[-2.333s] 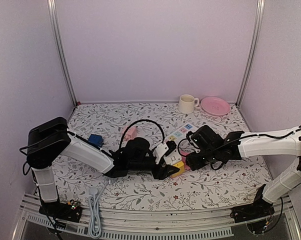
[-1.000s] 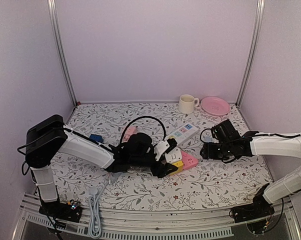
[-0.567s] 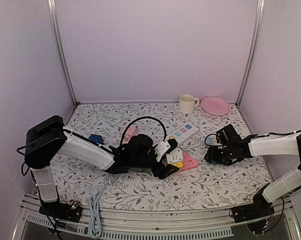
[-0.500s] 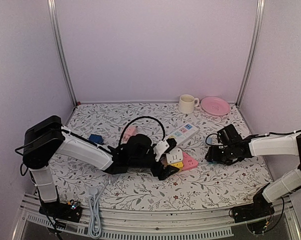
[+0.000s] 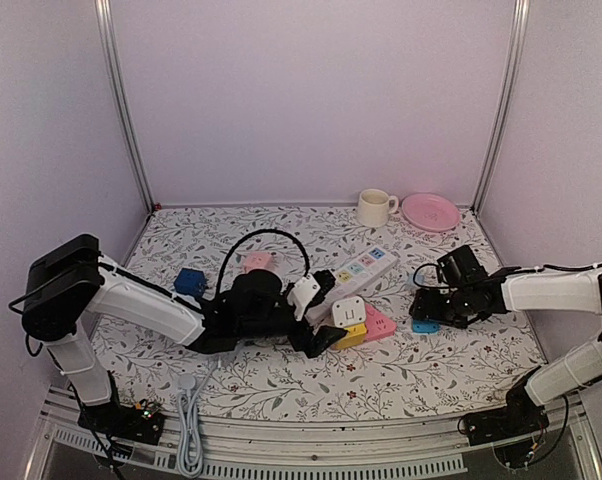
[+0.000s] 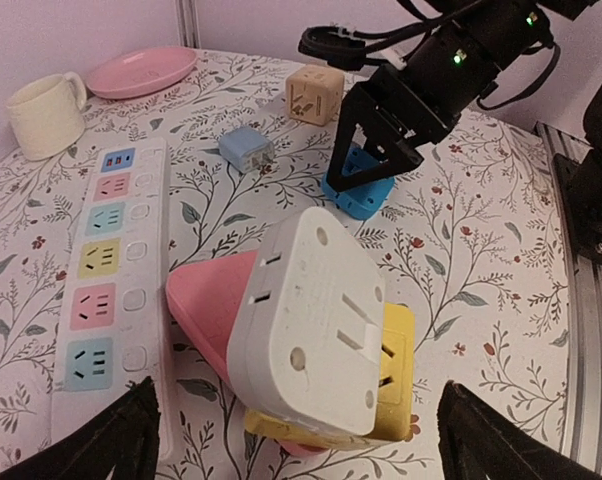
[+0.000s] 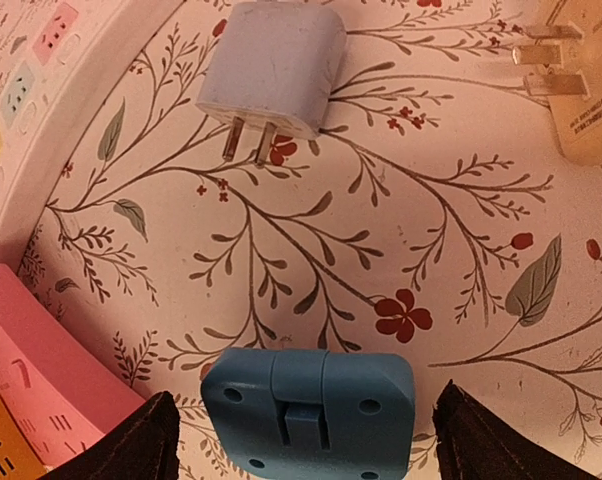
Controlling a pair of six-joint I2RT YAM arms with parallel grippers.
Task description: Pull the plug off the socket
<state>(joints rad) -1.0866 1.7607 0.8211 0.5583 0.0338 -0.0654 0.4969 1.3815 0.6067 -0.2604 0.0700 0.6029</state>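
Note:
A white plug adapter sits plugged into a yellow socket cube, which leans on a pink socket block. In the left wrist view the white adapter and the yellow cube lie ahead of my left gripper. That gripper is wide open and does not touch them. In the top view my left gripper is just left of the cluster. A blue plug lies flat on the table, apart from the sockets. My right gripper is open, with a finger on either side of the blue plug.
A white power strip with coloured sockets lies behind the cluster. A light blue charger and a beige plug lie near the right gripper. A mug and pink plate stand at the back. A blue cube lies at left.
My right gripper carried the blue plug away to the right, set it on the table and opened. My left gripper has let go of the socket cluster and drawn back to the left.

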